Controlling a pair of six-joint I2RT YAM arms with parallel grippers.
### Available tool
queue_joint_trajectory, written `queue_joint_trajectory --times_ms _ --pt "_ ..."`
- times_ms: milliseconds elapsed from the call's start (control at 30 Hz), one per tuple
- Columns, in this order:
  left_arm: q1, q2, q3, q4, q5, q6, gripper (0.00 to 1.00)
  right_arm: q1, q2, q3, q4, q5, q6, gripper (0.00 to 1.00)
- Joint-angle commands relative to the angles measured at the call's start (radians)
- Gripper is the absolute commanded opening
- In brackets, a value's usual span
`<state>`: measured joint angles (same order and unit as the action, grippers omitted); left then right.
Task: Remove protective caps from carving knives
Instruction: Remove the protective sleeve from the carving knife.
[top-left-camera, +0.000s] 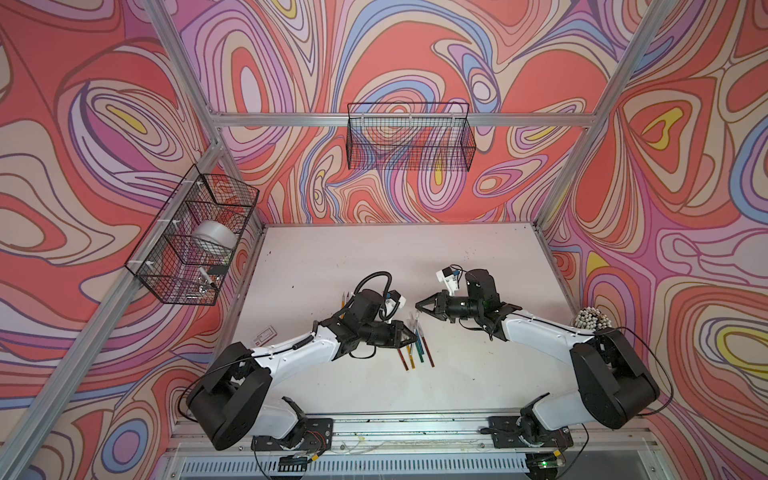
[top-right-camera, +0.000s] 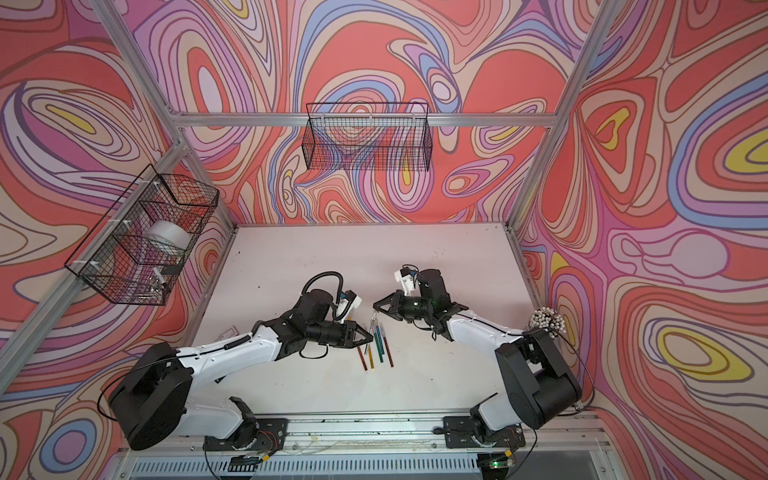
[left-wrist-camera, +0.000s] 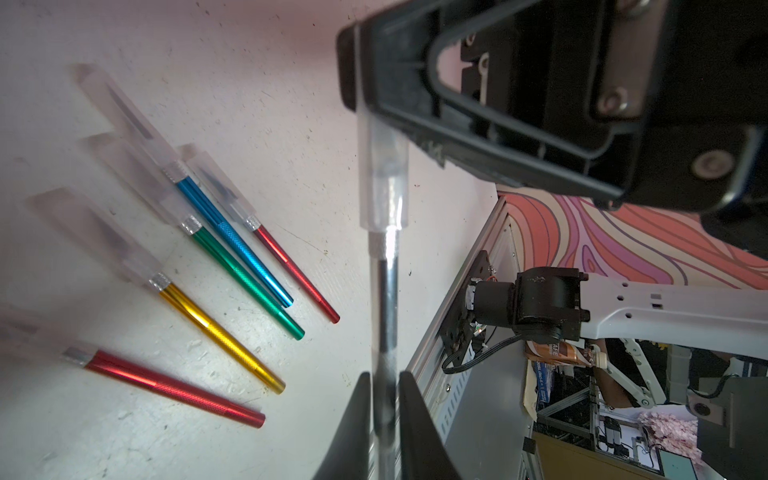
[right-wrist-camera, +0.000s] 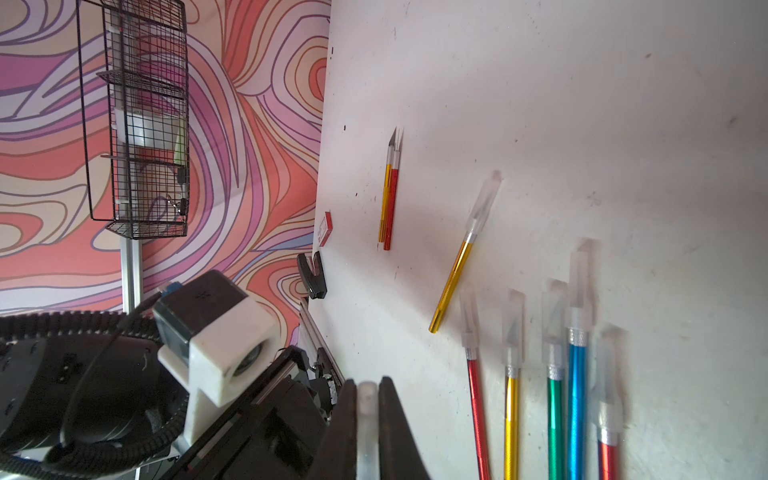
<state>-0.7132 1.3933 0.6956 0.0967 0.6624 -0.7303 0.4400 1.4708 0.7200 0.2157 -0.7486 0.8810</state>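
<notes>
Off to the left on the counter (top-left-camera: 374, 257), a gold and red knife pair (right-wrist-camera: 388, 195) lies bare-bladed and apart from the rest — finished work, by the look of it. In the middle the left fingers (left-wrist-camera: 357, 419) are clamped on the handle of a silver carving knife (left-wrist-camera: 386, 311) held clear of the counter, bracing it so the right fingers (right-wrist-camera: 390, 415), closed tight on its translucent cap (left-wrist-camera: 382, 183), have something to pull against — the cap is not yet off the collar. Beneath them five capped knives (left-wrist-camera: 232, 266) lie in a loose row, with a sixth gold capped knife (right-wrist-camera: 457, 266) just beside them.
</notes>
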Motion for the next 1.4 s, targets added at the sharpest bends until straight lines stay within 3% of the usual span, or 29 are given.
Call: queue_joint_trajectory --times_ms 0,167,533,900,1367 --pt "0.003 0.015 0.005 0.028 0.016 -0.004 0.25 0.006 -0.004 0.016 0.019 -0.001 0.003 0.08" --pt "0.003 0.025 0.007 0.031 0.024 -0.007 0.29 0.006 -0.004 0.017 0.022 0.000 0.004 0.08" --pt "0.000 0.023 0.005 0.020 0.017 0.003 0.08 0.005 -0.021 0.011 0.026 0.045 0.016 0.08" --pt "-0.012 0.002 -0.023 -0.001 0.038 0.020 0.05 0.006 -0.017 0.031 0.080 0.165 0.064 0.06" --pt "-0.012 -0.040 -0.053 -0.072 0.051 0.052 0.04 -0.028 0.017 0.094 0.046 0.154 0.026 0.06"
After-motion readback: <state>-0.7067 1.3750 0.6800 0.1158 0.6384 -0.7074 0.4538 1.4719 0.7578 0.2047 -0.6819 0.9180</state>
